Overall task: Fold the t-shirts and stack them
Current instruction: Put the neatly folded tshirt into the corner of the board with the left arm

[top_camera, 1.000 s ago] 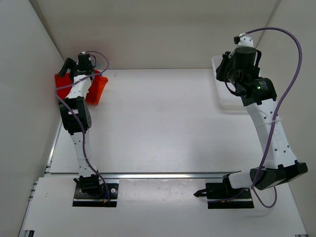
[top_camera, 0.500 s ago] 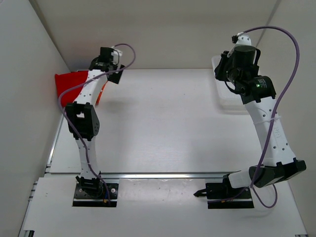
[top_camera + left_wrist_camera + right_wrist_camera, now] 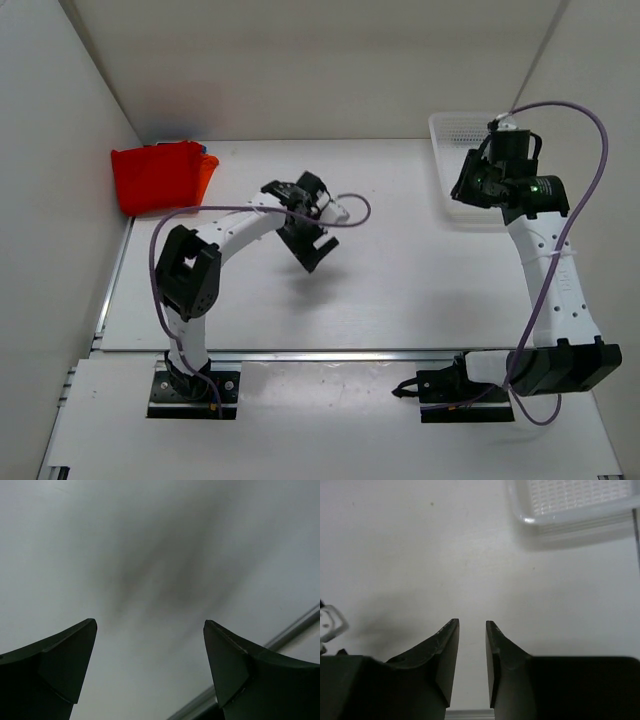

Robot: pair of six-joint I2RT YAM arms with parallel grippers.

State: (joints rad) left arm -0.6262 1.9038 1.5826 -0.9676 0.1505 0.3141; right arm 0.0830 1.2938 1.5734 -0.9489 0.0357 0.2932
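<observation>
Far left, at the back corner of the surface (image 3: 400, 290), the red-orange shirts (image 3: 160, 177) lie in a folded pile, with a blue sliver at its far edge. Mid-surface, the left end effector (image 3: 150, 625) hovers wide open and empty. At right, beside the basket (image 3: 580, 500), the right end effector (image 3: 472, 625) is parted narrowly, holding nothing. Stacking looks finished; withdraw both arms high, well clear of the pile.

We found the t-shirts (image 3: 155, 178) lying in the far left corner of the table (image 3: 400, 280), close against the left wall. The lattice basket (image 3: 462, 135) sat at the far right edge. The left gripper (image 3: 302, 225) hung above the table's middle, the right gripper (image 3: 472, 625) just near-left of the basket.
</observation>
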